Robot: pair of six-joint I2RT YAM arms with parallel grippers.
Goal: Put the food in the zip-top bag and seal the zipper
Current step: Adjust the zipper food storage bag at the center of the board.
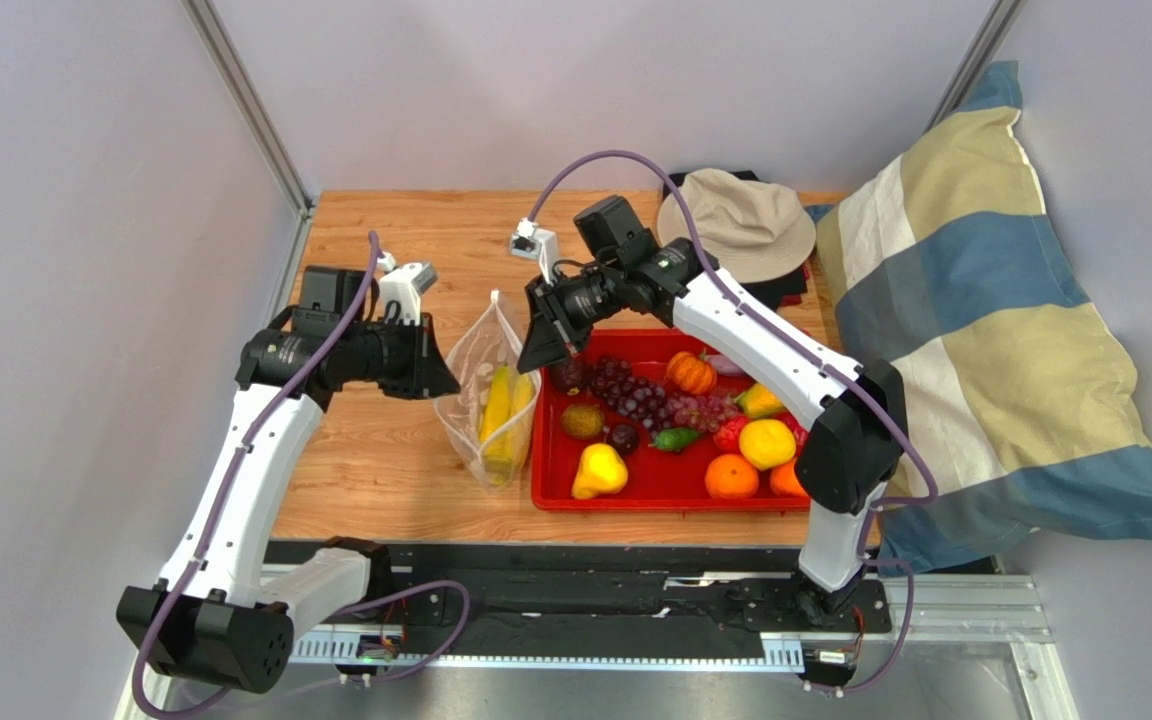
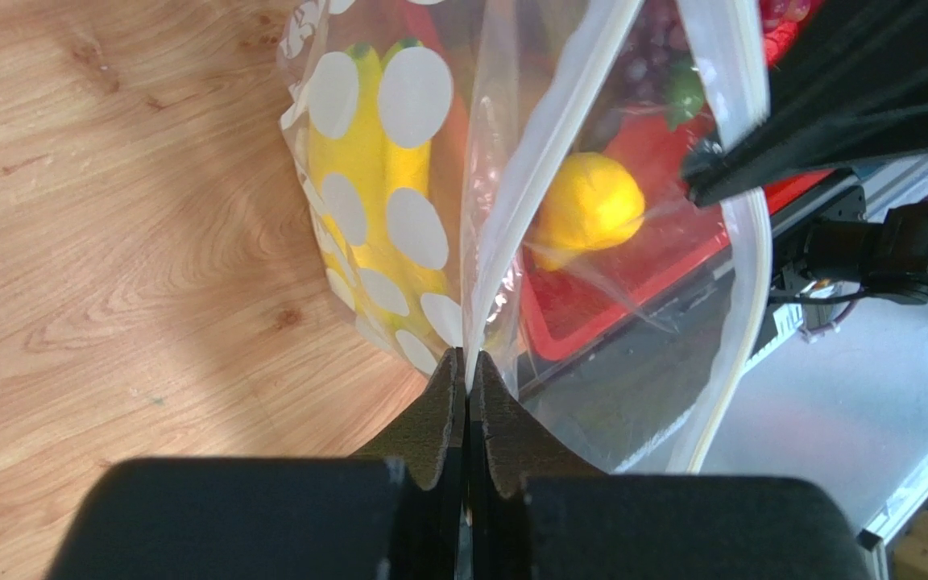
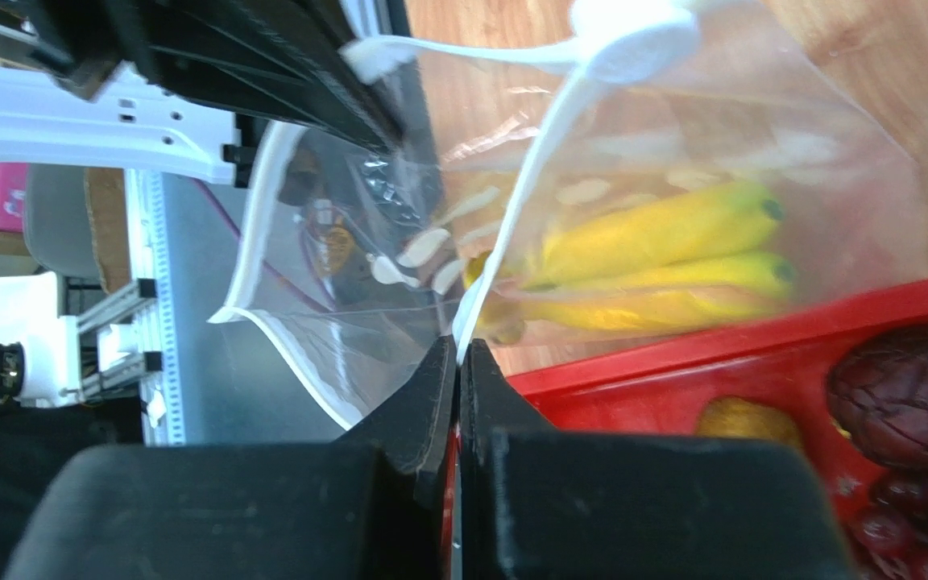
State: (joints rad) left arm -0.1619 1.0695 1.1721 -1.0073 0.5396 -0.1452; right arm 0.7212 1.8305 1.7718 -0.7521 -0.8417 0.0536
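On the bench (image 1: 372,450) I count only the banana bunch (image 1: 500,413) inside the zip-top bag (image 1: 473,375), both jaws pinched shut on its mouth; the fruit (image 1: 767,443) at three o'clock and the zipper (image 2: 542,181) are left.

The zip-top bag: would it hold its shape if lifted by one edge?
Probably floppy: the zip-top bag creases and sags between its pinched edges. Likely bottom-heavy, since the banana bunch sits low inside.

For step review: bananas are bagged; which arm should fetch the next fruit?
Right, probably: right tool and left tool both pinch the bag, but the right is beside the red tray.
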